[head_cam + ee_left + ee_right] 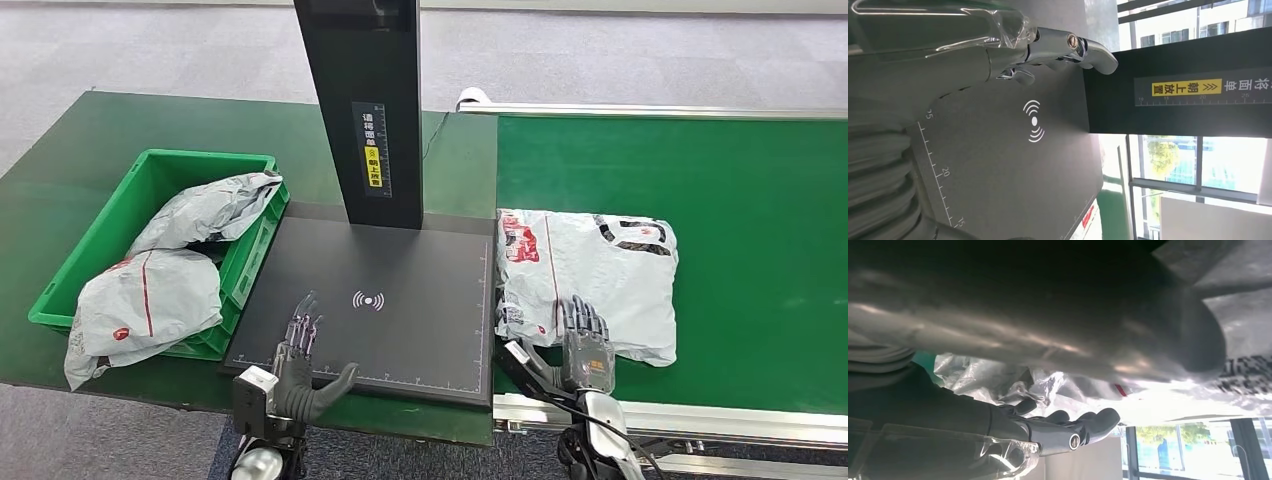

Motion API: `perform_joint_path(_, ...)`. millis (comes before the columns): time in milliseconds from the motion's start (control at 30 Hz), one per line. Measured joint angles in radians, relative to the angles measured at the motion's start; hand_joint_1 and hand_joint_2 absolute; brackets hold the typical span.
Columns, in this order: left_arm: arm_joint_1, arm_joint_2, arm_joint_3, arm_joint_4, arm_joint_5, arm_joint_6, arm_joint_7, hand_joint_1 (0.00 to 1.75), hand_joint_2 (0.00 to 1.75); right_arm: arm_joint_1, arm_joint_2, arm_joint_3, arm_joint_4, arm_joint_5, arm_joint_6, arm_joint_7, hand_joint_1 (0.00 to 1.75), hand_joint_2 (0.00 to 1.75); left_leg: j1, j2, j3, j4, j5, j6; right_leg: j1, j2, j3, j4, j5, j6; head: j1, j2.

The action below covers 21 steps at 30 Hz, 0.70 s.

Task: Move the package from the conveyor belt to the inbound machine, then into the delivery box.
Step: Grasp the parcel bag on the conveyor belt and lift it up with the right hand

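Note:
The grey package (590,275) with red and black print lies flat on the green conveyor belt (720,200), beside the inbound machine's black plate (400,320). My right hand (585,345) lies with straight fingers on the package's near edge, its thumb spread out at the near left corner. In the right wrist view the crinkled package (998,377) sits between the thick thumb (1048,335) and the dark fingers (1073,427), with a wide gap. My left hand (300,360) hovers open over the plate's near left corner, fingers (1068,47) stretched above the plate (998,170).
The machine's black post (365,100) rises from the back of the plate. A green delivery box (150,170) at the left holds two grey packages (150,300). The belt's metal rail (700,415) runs along the near edge.

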<state>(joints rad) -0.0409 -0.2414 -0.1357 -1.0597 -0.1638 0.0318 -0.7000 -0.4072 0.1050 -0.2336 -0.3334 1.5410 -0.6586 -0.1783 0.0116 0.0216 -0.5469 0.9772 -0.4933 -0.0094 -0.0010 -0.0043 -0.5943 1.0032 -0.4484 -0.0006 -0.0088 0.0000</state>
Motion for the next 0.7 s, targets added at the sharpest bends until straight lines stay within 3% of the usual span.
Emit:
perform_joint_path(67, 0.002, 0.000, 0.000, 0.000, 0.000, 0.001, 0.000, 0.00, 1.75, 0.000, -0.001, 0.000, 0.005, 0.000, 0.001, 0.005, 0.00, 1.75, 0.000, 0.000, 0.000, 0.000, 0.000, 0.000, 0.000, 0.000, 0.000, 0.000, 0.000, 0.000, 0.000, 0.000)
perform_joint_path(633, 0.005, 0.004, -0.017, 0.000, -0.002, 0.005, 0.000, 0.00, 1.75, 0.005, -0.005, 0.000, 0.028, -0.011, -0.004, 0.004, 0.00, 1.75, 0.000, 0.000, 0.000, 0.000, 0.000, 0.000, 0.000, 0.000, 0.000, 0.000, 0.000, 0.000, 0.000, 0.000)
perform_joint_path(700, 0.006, 0.004, -0.018, 0.000, -0.002, 0.005, 0.000, 0.00, 1.75, 0.004, -0.005, 0.000, 0.028, -0.013, -0.003, 0.002, 0.16, 1.75, 0.000, 0.000, 0.000, 0.000, 0.000, 0.000, 0.000, 0.000, 0.000, 0.000, 0.000, 0.000, 0.000, 0.000)
